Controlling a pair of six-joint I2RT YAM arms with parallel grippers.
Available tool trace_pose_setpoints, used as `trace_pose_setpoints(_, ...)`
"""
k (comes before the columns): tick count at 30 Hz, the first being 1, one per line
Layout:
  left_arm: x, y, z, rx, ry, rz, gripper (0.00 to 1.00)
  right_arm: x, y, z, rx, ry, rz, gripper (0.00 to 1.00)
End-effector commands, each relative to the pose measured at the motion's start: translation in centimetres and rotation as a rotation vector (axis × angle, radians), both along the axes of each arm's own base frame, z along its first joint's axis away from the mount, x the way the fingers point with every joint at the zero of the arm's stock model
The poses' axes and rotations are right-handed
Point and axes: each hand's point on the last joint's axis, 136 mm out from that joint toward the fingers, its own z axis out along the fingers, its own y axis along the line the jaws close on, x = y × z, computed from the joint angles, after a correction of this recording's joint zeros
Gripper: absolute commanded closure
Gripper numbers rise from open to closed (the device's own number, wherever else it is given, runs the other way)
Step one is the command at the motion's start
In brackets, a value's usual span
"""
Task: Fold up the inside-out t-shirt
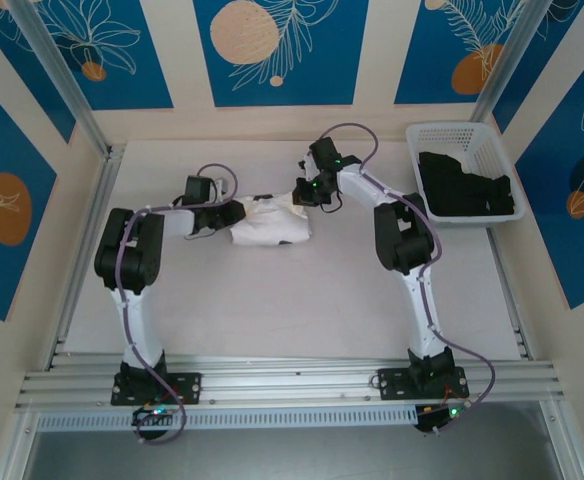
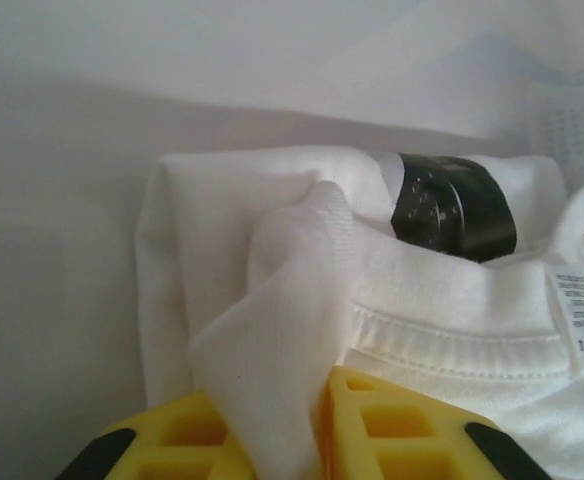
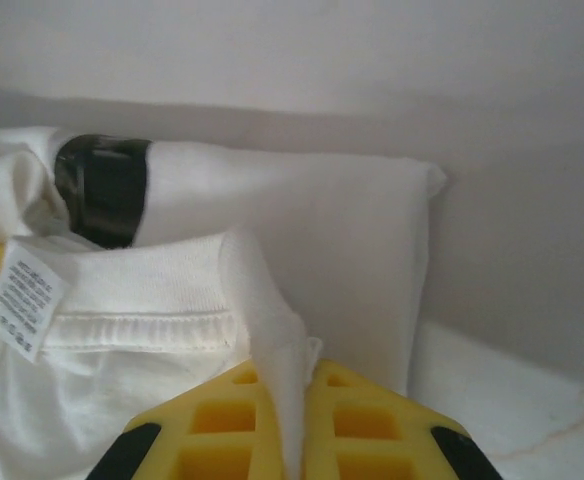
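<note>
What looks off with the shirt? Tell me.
The t-shirt is folded into a compact bundle, not spread flat, and its care label hangs exposed at the collar: it is inside out.

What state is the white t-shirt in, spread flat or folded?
Folded: the t-shirt sits as a small compact bundle on the table, and both wrist views show its cloth doubled over in layers.
</note>
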Motion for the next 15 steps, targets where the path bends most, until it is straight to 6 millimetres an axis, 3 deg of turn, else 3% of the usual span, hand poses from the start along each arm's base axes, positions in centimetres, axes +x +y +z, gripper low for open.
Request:
trace_pose_setpoints(1, 1.7, 1.0, 0.2, -0.033, -0.010, 0.042, 0.74, 0.6, 0.0, 0.3, 0.016, 0.047, -0.006, 0.84)
trace_pose_setpoints(6, 1.5, 2.2, 1.1, -0.038, -0.011, 0.087, 0.60, 1.4, -1.0, 0.9, -0.001, 0.047, -0.040, 0.65)
trace_pose_setpoints(9, 0.7, 3.0, 2.3, -0.026, -0.020, 0.106, 0.52, 1.5, -1.8, 2.6, -0.009, 0.007, -0.053, 0.61)
trace_pose_setpoints(15, -3.0, 4.5, 4.5, 0.047, -0.014, 0.149, 0.41, -0.5, -3.6, 5.6, -0.027, -0.072, -0.074, 0.53)
